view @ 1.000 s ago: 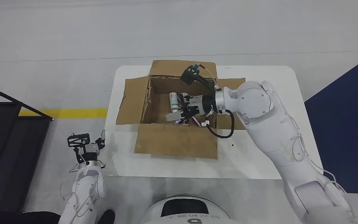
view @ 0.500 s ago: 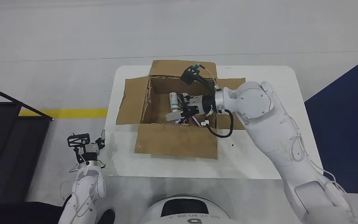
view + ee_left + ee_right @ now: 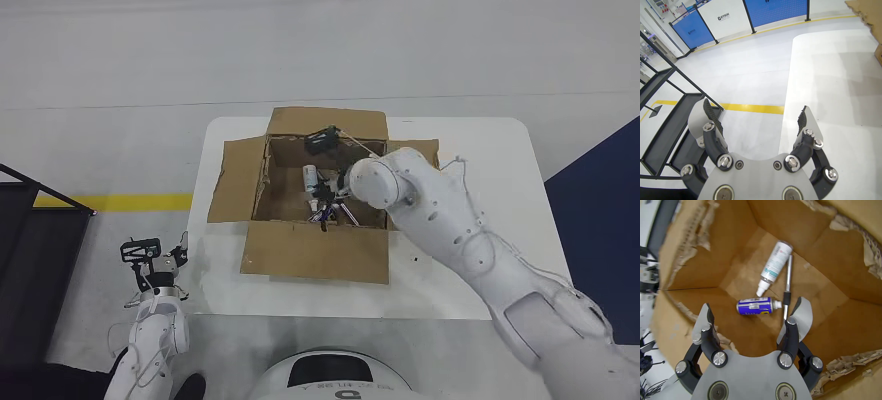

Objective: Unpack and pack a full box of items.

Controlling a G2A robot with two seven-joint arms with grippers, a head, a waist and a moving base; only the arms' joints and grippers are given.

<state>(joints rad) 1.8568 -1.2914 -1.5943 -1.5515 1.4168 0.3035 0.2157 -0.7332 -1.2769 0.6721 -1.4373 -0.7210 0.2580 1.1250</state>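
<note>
Box (image 3: 312, 252): open cardboard, flaps spread, edges torn; stood on the white table (image 3: 460, 280).
Contents: white spray bottle (image 3: 775, 262), blue can (image 3: 754, 308) and silver pen (image 3: 788, 275) lay close together on its bottom.
Right gripper (image 3: 753, 303): inside, above the can, walled in by cardboard; fingers spread, empty.
Left gripper (image 3: 755, 104): beside the table edge, well apart; fingers spread, empty.
Nearby: black rack (image 3: 668, 121), yellow floor line (image 3: 751, 108).

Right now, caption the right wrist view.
Open right gripper above a blue can, a white spray bottle and a silver pen in the cardboard box.
</note>
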